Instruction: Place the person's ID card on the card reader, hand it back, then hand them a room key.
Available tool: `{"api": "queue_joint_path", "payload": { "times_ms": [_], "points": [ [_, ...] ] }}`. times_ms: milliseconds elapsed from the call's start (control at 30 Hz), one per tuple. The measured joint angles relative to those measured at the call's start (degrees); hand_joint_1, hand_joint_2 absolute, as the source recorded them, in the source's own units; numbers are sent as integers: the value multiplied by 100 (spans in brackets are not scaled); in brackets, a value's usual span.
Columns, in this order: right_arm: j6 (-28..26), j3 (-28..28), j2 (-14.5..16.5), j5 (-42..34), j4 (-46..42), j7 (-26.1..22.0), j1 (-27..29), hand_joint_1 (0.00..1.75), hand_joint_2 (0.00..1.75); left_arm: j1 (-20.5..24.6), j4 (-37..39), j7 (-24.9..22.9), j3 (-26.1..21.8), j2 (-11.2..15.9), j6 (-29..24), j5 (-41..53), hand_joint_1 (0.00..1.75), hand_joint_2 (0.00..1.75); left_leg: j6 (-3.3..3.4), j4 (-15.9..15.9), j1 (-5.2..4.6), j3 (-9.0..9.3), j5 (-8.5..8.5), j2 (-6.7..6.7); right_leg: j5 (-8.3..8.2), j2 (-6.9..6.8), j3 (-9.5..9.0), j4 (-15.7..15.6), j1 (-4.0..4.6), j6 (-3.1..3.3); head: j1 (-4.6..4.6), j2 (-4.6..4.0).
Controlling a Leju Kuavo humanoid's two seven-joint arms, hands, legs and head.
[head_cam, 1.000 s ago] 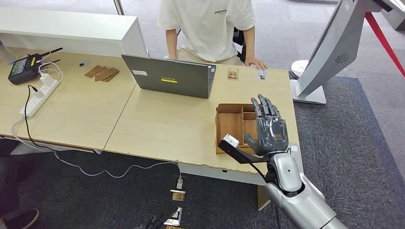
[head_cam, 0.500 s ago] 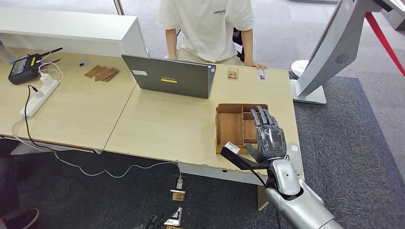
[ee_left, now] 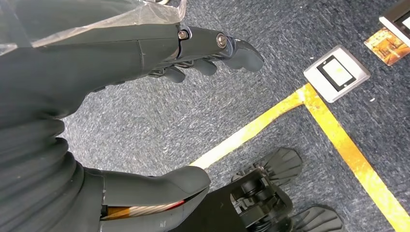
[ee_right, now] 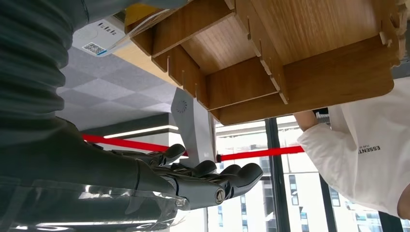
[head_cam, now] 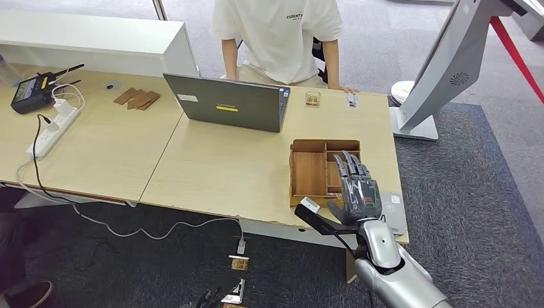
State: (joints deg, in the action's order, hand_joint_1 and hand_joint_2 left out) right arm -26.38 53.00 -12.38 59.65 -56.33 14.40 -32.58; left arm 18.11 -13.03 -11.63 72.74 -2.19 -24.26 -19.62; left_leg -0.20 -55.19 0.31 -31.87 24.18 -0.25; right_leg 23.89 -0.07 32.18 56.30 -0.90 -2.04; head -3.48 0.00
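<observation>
Right hand (head_cam: pixel 358 190) raised over near right edge of counter (head_cam: pixel 224 167), fingers (head_cam: pixel 351 168) spread and extended, holding nothing; positioned above right part of wooden tray (head_cam: pixel 314 172). In right wrist view, same hand (ee_right: pixel 193 181) flat and empty beside tray (ee_right: pixel 290 63). Left hand (ee_left: pixel 159 53) hanging over grey carpet (ee_left: pixel 145 121), fingers slightly curled and apart, nothing held. ID card (head_cam: pixel 351 99) lying on far right edge of counter, just beside person's hand (head_cam: pixel 349 89); well apart from right hand. Small brown item (head_cam: pixel 312 98) near card, on far edge. Card reader (head_cam: pixel 394 212) flat at near right corner of counter, just beside right hand. Laptop (head_cam: pixel 226 102) open at centre, back toward camera. Person (head_cam: pixel 279 35) in white shirt standing behind counter. Power strip (head_cam: pixel 54 128) and black device (head_cam: pixel 32 93) at left end.
</observation>
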Motion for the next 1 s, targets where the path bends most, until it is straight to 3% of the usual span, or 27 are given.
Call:
{"api": "queue_joint_path", "payload": {
  "times_ms": [467,1000],
  "points": [
    [382,55,16,-1,101,-14,-1,0,175,7,0,33,2,0,10,67,0,175,0,0,0,0,0,0,0,0,1,0,0,0,1,0],
    [236,89,-31,-90,444,79,4,0,175,0,0,22,1,0,1,93,0,175,0,0,0,0,0,1,0,0,0,0,0,0,0,0]
  ]
}}
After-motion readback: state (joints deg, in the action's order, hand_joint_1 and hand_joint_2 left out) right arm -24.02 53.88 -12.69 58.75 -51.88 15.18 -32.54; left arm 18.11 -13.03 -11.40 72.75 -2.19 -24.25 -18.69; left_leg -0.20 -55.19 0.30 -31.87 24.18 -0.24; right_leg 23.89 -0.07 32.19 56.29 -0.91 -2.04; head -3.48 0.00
